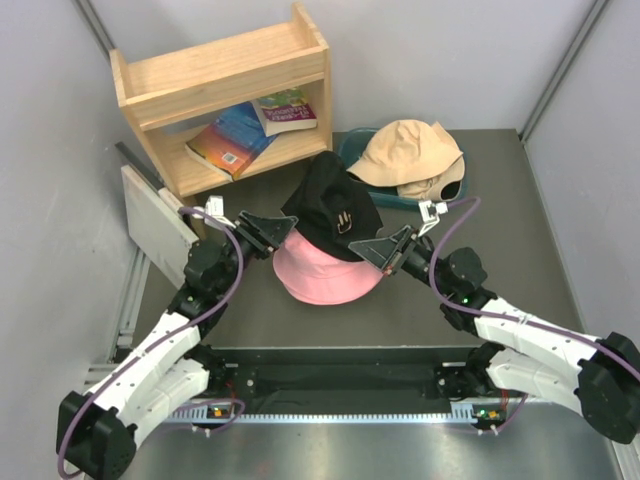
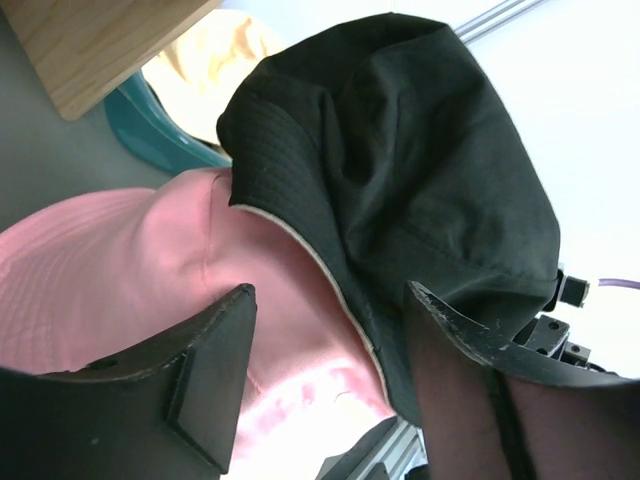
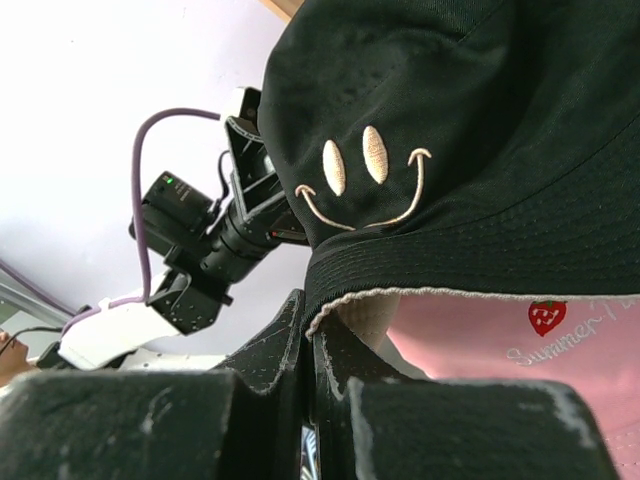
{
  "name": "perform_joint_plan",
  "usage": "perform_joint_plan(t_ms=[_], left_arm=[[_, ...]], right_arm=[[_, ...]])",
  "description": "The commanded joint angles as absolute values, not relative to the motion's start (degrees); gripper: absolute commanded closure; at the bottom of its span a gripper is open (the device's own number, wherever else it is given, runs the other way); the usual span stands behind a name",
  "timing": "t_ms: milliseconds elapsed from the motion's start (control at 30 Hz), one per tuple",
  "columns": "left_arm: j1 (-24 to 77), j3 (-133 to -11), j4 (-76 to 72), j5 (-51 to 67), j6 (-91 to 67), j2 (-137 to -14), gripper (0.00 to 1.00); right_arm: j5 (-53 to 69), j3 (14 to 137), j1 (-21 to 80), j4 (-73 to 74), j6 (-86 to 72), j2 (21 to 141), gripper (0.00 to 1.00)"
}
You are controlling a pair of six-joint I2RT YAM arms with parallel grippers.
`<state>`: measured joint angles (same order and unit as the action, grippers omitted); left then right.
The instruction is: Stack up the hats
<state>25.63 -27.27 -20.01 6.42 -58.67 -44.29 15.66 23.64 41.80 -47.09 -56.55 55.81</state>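
Looked down on a dark grey tabletop (image 1: pixel 540 240), shut in by pale walls at the left, the far side and the right. Found little free room at the left edge: a flat pale grey board (image 1: pixel 155 215) lying by the wall, and behind it a light wooden two-level shelf (image 1: pixel 225 85) with two colourful books (image 1: pixel 250 130) on the lower level.

Noted the left gripper (image 1: pixel 272 237) near the middle, released, fingers wide apart, with pink and black cloth between them but not pinched. Saw a pink fabric bucket hat (image 1: pixel 320 278) at the centre of the table, and a black fabric bucket hat with a stitched smiley face (image 1: pixel 330 205) draped tilted on top of it. Saw the right gripper (image 1: pixel 378 250) clenched on the brim edge of the black hat, at its right side.

Found behind them a teal plastic tub (image 2: pixel 150 135), holding a tan fabric bucket hat (image 1: pixel 405 150) heaped above its rim, with more tan cloth under it. Found open surface to the right of the tub, up to the right wall.
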Motion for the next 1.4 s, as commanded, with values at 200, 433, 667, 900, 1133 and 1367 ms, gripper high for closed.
perform_joint_plan(t_ms=[200,433,667,900,1133,1367], left_arm=[[25.4,-30.32,-29.71,6.07,-58.89,-48.69,0.44],[25.4,-30.59,-31.99,3.35,-58.54,-50.18,0.86],[25.14,-34.7,-32.79,1.84,-49.17,-51.23,1.0],[23.82,-52.97,-24.62,13.61,-37.19,-60.9,1.0],[16.97,-50.29,-20.49,19.78,-36.39,-58.73,1.0],[16.7,-37.64,-10.64,18.02,-40.23,-42.73,1.0]], right_arm=[[16.17,24.17,43.42,-48.51,-55.2,55.81,1.0],[16.35,24.17,43.51,-47.82,-54.67,55.55,1.0],[13.36,26.19,43.5,-40.01,-49.49,49.58,1.0],[10.63,28.12,43.42,-39.1,-44.82,50.01,1.0],[13.53,28.48,43.59,-41.31,-45.09,52.73,1.0],[15.56,26.81,44.12,-38.33,-44.91,50.81,1.0]])
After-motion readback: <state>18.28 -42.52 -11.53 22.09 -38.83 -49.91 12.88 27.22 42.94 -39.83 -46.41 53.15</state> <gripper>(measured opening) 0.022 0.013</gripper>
